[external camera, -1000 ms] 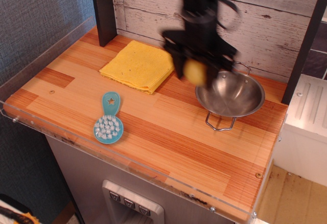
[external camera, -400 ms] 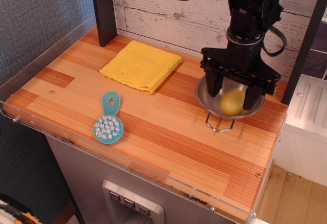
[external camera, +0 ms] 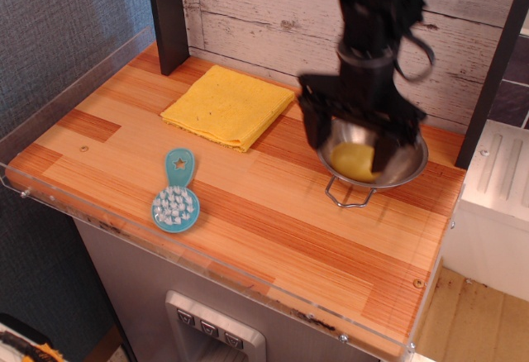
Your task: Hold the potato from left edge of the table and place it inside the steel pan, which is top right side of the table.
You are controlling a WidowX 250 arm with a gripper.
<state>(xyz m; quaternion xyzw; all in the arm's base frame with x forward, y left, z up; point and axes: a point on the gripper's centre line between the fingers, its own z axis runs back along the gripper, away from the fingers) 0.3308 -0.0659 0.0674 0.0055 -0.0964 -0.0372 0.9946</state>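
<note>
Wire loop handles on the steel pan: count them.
1 in view: the thin wire loop handle at the front of the round shiny steel pan. The black claw may hide another.

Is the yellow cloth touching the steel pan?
No, the folded yellow cloth lies apart from the steel pan, with bare wood of the table between them.

Rectangular wooden table (external camera: pixel 248 221): orange-brown planks in fine stripes, alternating lighter and darker bands. Folded square cloth (external camera: pixel 227 106), at 11 o'clock on the table: uniform yellow. Round plastic brush (external camera: pixel 176 201), at 8 o'clock: teal, with pale bristle tufts and a star cut-out. Round stainless-steel pan (external camera: pixel 405 168), at 2 o'clock: shiny silver-grey. Small oval toy potato (external camera: pixel 354 161): pale yellow. Robot gripper (external camera: pixel 349 140): black.
</note>
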